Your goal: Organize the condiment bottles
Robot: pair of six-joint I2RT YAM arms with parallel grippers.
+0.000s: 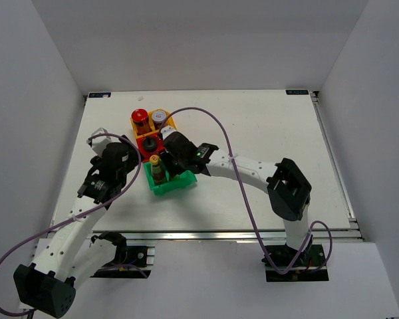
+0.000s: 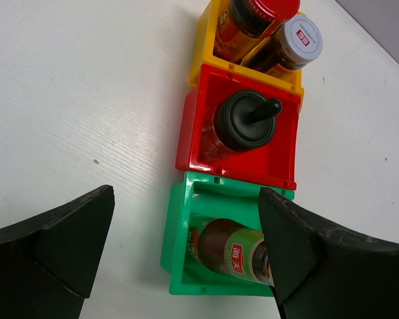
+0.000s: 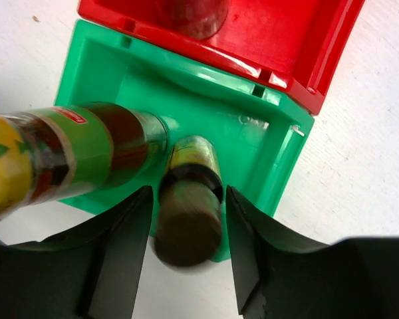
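Count time: three glossy plastic bins, yellow, red and green. Yellow holds a red-capped jar and a silver-capped jar, red holds one round black-lidded jar, and green one slim yellow-capped bottle. The right gripper is opening around a second slim bottle between its fingers, over the green bin; the left gripper is spread wide, with the green bin just ahead between its fingertips.

Left arm, right arm: white links, black joints.
Links perforated with small screw holes; black motor housings and black bases; thin purple cable on each arm; small green spot near right wrist. Left gripper and right gripper: broad, smooth, matte-black wedge fingers.
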